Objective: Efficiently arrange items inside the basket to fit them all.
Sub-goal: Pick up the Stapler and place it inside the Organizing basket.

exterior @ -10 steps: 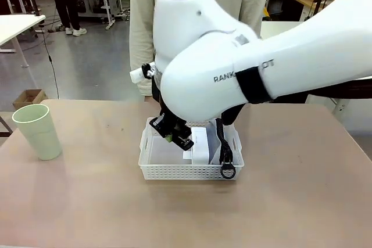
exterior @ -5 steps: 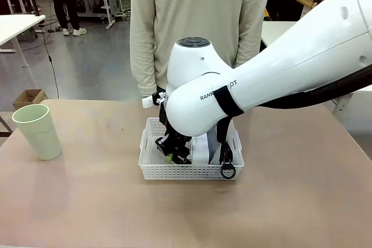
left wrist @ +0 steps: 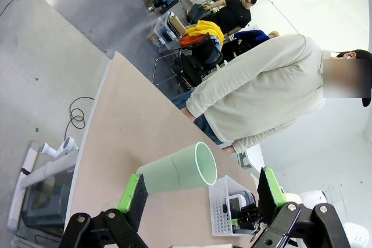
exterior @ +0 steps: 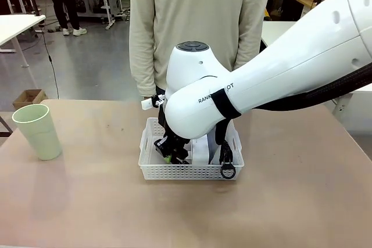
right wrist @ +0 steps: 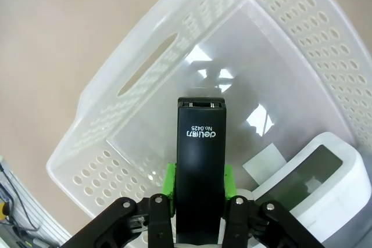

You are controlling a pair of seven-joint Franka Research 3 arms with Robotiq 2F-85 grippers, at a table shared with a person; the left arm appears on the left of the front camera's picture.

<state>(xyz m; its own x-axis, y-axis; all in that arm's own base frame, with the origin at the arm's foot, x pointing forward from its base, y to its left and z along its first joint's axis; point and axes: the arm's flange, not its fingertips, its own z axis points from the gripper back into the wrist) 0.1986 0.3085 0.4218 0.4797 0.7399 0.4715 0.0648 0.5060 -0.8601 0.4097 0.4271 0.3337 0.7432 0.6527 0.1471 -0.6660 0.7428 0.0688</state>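
the right tool is clamped tight on the black stapler, holding it inside the white basket, at the end toward the surface's left edge. the basket sits mid-surface, nearer the far edge, with a white box in it beside the stapler. the left tool gapes wide, holding nothing. the green cup stands by the left edge.

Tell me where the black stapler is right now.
The black stapler is clamped in the right gripper, down inside the basket's left half in the front view, beside the white box.
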